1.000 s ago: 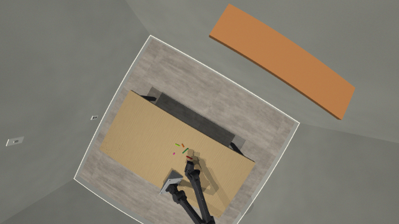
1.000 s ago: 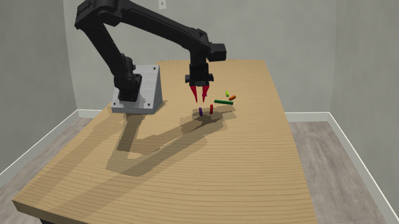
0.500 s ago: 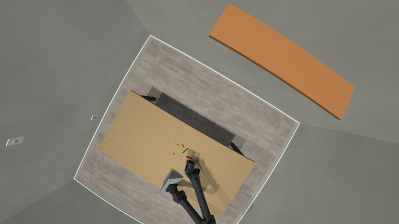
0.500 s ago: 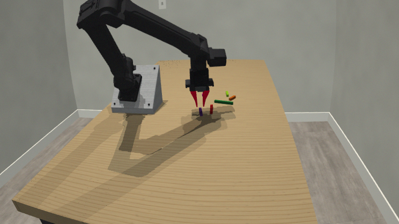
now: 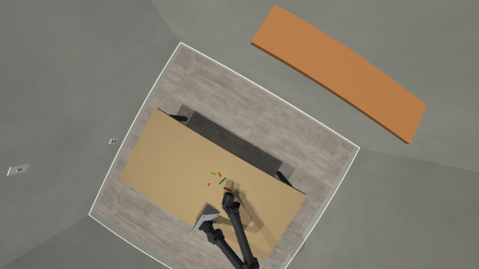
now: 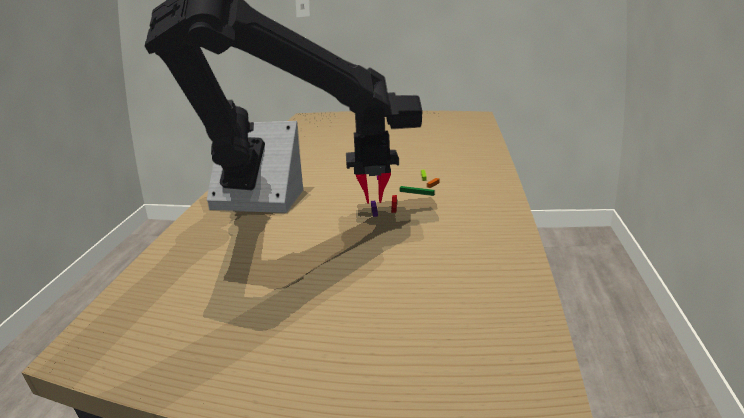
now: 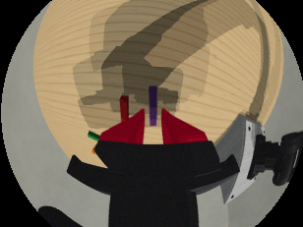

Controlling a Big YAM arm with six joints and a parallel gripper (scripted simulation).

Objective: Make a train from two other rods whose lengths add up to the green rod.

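Grey Walls Around a Pale Wooden Bench

Grey walls (image 5: 70, 74) (image 6: 494, 34) meet mottled floorboards (image 5: 219, 82) (image 6: 647, 325) at white-edged skirting (image 5: 268, 91) (image 6: 576, 218). Beyond one long edge of the bench (image 5: 159, 152) (image 6: 439, 308), an orange slab (image 5: 339, 71), perhaps a shelf, juts high from the wall. Shadows cross the bench towards a near corner.

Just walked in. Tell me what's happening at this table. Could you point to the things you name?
The arm's end effector (image 6: 374, 202) (image 7: 152, 112) hangs just above the purple rod (image 6: 374, 208) (image 7: 152, 104), its fingers apart and nothing between them. The green (image 5: 222, 181) (image 6: 417, 190), red (image 6: 394, 203) (image 7: 124, 108), orange (image 5: 219, 174) (image 6: 433, 182), lime (image 5: 213, 173) (image 6: 423, 175) and magenta (image 5: 208, 184) rods lie separately; no train is made.
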